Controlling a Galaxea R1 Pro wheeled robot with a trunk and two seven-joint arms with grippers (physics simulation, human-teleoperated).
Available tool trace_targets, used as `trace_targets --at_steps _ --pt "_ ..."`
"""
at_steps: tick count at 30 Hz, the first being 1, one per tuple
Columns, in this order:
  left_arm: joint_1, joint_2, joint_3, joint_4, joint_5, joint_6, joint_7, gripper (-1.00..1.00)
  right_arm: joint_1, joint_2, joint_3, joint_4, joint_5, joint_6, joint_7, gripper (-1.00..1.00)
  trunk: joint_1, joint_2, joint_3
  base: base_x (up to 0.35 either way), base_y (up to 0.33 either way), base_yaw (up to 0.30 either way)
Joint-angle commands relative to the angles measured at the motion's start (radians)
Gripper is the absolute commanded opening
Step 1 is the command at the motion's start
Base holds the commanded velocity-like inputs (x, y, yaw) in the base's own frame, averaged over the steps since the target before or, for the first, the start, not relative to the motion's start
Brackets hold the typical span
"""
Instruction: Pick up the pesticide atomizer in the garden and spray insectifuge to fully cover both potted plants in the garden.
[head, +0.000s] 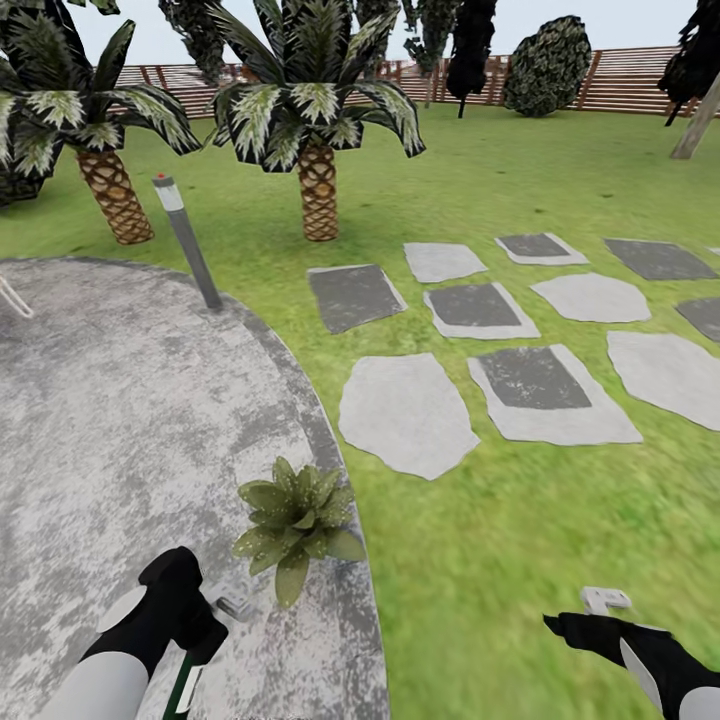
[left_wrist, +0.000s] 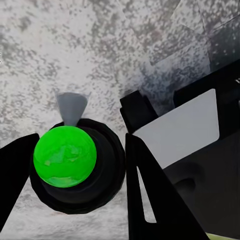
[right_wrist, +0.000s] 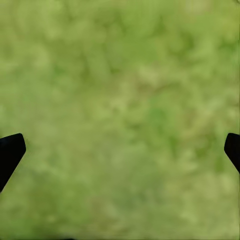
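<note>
Head view, lower left: left gripper (left_wrist: 75, 170), jaws closed on the slim dark green pesticide atomizer (head: 183, 688) over the round grey paved patio (head: 110, 420). One low green-leaved potted plant (head: 297, 523) at the patio's right edge. Two scaly-trunked palms (head: 318, 150), one grey bollard lamp (head: 187, 240). Ten grey stepping stones (head: 405, 412) on open lawn (head: 500, 560). Lower right: right gripper (right_wrist: 120, 150), jaws wide, empty.
</note>
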Motion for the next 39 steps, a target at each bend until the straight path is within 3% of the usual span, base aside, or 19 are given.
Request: trace_targets --at_steps 1,19,32,39 --pt "-0.001 0.000 0.002 -0.001 -0.008 0.006 -0.009 -1.00 0.000 0.000 -0.008 -0.002 0.004 0.007 0.006 1.00 0.000 0.000 -0.001 0.020 -0.021 0.193" --pt "-0.002 -0.001 0.002 -0.002 -0.008 0.006 -0.009 -1.00 0.000 0.000 -0.008 -0.002 0.004 0.007 0.006 1.00 0.000 0.000 -0.001 0.114 -0.223 0.020" --pt "-0.001 -0.001 0.003 -0.002 -0.008 0.006 -0.010 -1.00 0.000 -0.001 -0.008 -0.003 0.004 0.007 0.006 1.00 0.000 0.000 -0.001 0.001 -0.022 0.212" --pt "-0.001 -0.001 0.006 -0.002 -0.007 0.006 -0.011 -1.00 0.000 -0.001 -0.008 -0.002 0.004 0.007 0.006 1.00 0.000 0.000 -0.001 0.000 -0.258 0.049"
